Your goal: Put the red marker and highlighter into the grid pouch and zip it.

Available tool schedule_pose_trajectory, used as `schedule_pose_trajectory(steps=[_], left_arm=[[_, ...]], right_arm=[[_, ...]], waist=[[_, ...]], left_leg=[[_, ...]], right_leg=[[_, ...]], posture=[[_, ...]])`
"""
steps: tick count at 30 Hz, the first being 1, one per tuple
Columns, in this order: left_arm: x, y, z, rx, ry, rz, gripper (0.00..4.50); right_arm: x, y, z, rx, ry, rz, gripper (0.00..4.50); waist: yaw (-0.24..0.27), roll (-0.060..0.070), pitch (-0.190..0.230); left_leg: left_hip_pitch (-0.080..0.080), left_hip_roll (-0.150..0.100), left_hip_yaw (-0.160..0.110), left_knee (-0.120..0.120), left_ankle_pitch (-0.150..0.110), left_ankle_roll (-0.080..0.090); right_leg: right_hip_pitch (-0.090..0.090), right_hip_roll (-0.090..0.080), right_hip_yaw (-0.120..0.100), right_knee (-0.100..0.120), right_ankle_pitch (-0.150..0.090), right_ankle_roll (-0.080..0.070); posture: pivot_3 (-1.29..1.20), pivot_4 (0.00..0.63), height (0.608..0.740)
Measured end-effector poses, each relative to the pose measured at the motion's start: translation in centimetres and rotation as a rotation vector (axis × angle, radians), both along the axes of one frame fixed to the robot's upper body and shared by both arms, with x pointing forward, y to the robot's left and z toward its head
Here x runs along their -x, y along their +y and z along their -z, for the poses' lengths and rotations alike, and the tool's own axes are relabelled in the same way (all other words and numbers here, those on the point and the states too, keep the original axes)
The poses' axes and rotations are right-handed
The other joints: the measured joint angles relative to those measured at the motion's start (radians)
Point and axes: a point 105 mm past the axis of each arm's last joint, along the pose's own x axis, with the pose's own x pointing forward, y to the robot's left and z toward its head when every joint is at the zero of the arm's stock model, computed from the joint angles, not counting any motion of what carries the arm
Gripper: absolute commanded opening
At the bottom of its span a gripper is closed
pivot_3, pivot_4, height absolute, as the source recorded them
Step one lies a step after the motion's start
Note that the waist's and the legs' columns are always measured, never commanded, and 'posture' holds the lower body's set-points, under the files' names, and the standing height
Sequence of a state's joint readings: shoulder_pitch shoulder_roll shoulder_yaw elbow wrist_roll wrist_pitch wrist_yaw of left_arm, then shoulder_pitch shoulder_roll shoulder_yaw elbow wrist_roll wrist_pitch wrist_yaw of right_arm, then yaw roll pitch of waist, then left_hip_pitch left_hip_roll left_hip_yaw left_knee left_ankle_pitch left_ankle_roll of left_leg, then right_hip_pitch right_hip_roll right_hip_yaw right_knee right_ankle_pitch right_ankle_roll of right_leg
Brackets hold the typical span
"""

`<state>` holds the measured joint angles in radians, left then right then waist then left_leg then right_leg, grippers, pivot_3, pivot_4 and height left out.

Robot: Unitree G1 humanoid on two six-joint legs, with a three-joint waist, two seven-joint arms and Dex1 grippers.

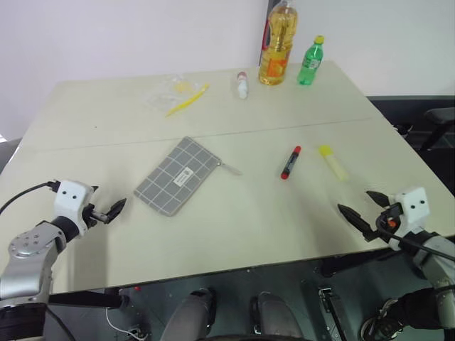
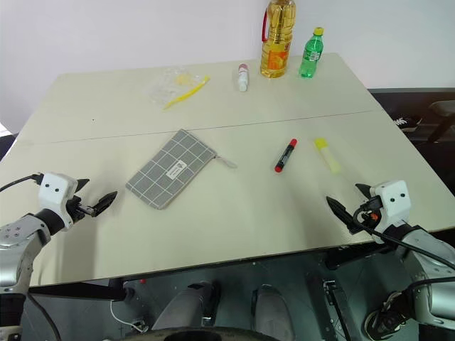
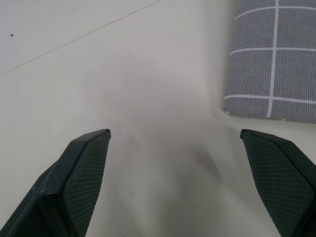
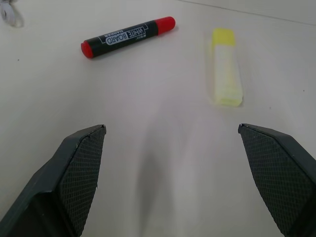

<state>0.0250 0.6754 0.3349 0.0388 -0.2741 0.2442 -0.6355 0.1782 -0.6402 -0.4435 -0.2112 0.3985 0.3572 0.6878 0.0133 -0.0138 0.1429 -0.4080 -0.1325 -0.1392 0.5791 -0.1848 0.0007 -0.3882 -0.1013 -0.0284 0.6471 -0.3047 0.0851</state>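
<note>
Right gripper (image 4: 172, 129) is held fully open and empty, short of the red marker (image 4: 127, 36) and highlighter (image 4: 226, 66) lying apart on the table (image 1: 234, 227). Left gripper (image 3: 175, 132), equally spread and empty, is held beside the grid pouch (image 1: 178, 175). The pouch is best unzipped first; the marker should be gripped across its body.

Grid pouch (image 2: 169, 169) is lying flat mid-tabletop (image 2: 234, 213), zipper pull pointing toward the red marker (image 2: 286, 155); highlighter (image 2: 328, 155) is sitting just beside the marker. Left tool (image 2: 91, 199) and right tool (image 2: 346, 204) are hovering wide apart near the front edge, both empty.
</note>
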Motion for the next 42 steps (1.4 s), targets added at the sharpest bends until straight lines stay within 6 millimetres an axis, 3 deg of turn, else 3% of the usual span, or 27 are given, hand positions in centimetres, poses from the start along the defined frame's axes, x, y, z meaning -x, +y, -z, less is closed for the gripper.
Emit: schedule_pose_trajectory(steps=[10,19,26,29,31,36,39,42], left_arm=[[0.0,0.0,0.0,0.009,-0.007,-0.01,4.45],[0.0,-0.9,-1.3,-0.111,-0.109,0.017,4.45],[0.4,-5.1,-2.3,-0.32,-0.277,0.215,4.45],[1.5,-6.4,-2.5,-0.499,-0.344,0.377,4.45],[2.2,-6.6,-1.9,-0.607,-0.346,0.486,4.45],[2.9,-6.4,0.0,-0.683,-0.282,0.625,4.45],[2.3,-6.8,0.3,-0.718,-0.282,0.671,4.45],[1.4,-7.7,0.4,-0.751,-0.307,0.706,4.45]], right_arm=[[-0.1,0.2,0.1,-0.002,0.003,-0.008,4.5],[-1.4,2.4,0.1,-0.039,-0.017,-0.059,4.5],[-2.0,5.0,-0.5,-0.051,-0.047,-0.131,4.5],[-1.9,5.6,-0.1,-0.071,-0.044,-0.134,4.5],[-1.7,5.9,0.4,-0.084,-0.032,-0.131,4.5],[-1.8,7.3,0.1,-0.091,-0.046,-0.165,4.5],[-1.9,8.1,-0.5,-0.085,-0.059,-0.19,4.5],[-1.4,10.2,-0.8,-0.07,-0.048,-0.279,4.5]], waist=[[0.0,0.0,0.0],[0.0,0.0,0.0],[0.002,0.0,0.0],[0.0,0.0,0.0],[-0.001,0.001,0.001],[0.0,0.002,0.001],[0.003,0.002,0.002],[0.005,0.004,0.002]], left_leg=[[0.0,0.0,0.0,0.0,0.0,0.0],[0.0,0.0,0.0,0.0,0.0,0.0],[0.0,0.0,0.001,0.0,0.0,0.0],[0.0,0.0,0.002,-0.001,0.0,0.0],[0.0,0.001,0.002,-0.001,0.0,0.0],[0.0,0.002,0.002,-0.002,-0.001,0.0],[0.001,0.002,0.002,-0.001,-0.001,0.0],[0.001,0.002,0.002,-0.001,-0.001,0.0]], right_leg=[[0.0,0.0,0.0,0.0,0.0,0.0],[0.0,0.0,0.0,0.0,0.0,0.0],[0.0,0.0,0.0,-0.001,0.0,0.0],[0.0,0.0,0.0,-0.001,0.0,-0.001],[-0.001,0.0,0.0,-0.001,0.0,-0.001],[-0.001,0.001,0.0,-0.001,0.0,-0.001],[-0.002,0.001,0.0,-0.001,0.0,0.0],[-0.002,0.001,0.0,-0.001,0.0,0.0]], posture=[[0.0,0.15,0.74],[0.0,0.15,0.74],[0.0,0.15,0.74],[0.0,0.15,0.74],[0.0,0.15,0.74],[0.0,0.15,0.74],[0.0,0.15,0.74],[0.0,0.15,0.74]])
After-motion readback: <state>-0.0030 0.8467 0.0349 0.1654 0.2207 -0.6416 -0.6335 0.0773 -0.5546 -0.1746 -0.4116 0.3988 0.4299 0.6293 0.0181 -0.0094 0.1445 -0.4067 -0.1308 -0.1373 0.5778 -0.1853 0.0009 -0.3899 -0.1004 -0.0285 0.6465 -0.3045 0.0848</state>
